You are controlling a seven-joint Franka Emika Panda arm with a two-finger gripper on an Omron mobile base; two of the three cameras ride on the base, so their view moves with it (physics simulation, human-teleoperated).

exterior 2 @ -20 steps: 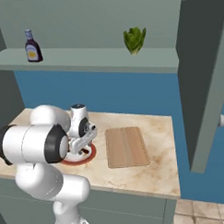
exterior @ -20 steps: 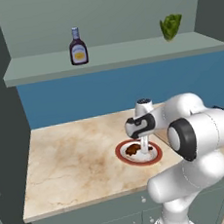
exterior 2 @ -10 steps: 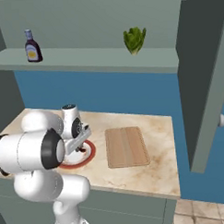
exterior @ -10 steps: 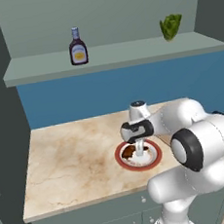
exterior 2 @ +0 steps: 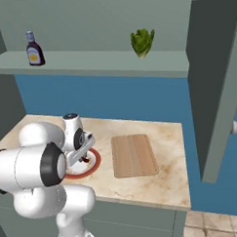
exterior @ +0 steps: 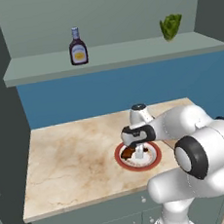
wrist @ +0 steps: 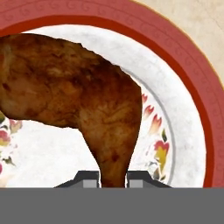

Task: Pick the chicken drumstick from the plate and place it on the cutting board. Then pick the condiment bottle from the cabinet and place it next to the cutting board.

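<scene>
With its fingers closed tight on the thin end of the drumstick [wrist: 74, 96], which lies on the plate [wrist: 188, 100] directly under it, the gripper [wrist: 113, 178] is on the first pickup; next comes a straight lift, then across to the cutting board [exterior 2: 134, 155].

Dark-brown chicken drumstick [wrist: 74, 87]; white plate [wrist: 183, 92], red-orange rim, floral pattern.

Marble worktop [exterior: 70, 157] carried the plate [exterior 2: 93, 165] and, just beside it, apart, the cutting board [exterior 2: 134, 155]; cabinet shelf [exterior: 127, 53] above carried the condiment bottle [exterior: 78, 47] and a green leafy vegetable [exterior: 171, 26], well apart.
</scene>
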